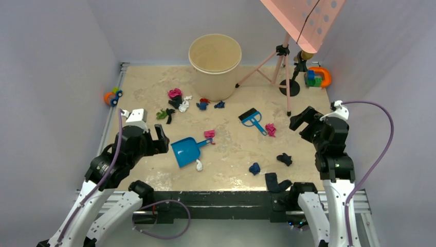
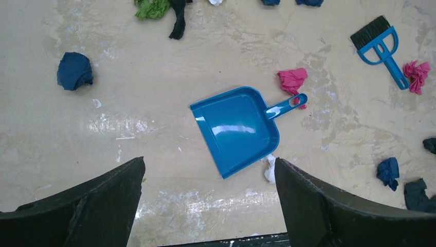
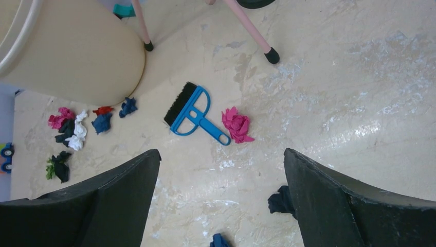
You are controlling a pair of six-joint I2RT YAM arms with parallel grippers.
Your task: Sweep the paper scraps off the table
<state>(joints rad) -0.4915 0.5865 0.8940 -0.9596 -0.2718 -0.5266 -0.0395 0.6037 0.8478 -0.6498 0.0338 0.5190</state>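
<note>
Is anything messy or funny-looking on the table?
Yes. Crumpled paper scraps lie scattered all over the table, none in the dustpan. One pink scrap sits right at the dustpan's handle, another by the brush.

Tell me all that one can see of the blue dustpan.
The dustpan is glossy blue plastic: a shallow scoop with raised walls and a short handle with a hole at its end. It lies flat and empty on the table, handle pointing away to the right. A pink scrap lies by the handle's tip, a white scrap against its near corner; nothing grips it.
</note>
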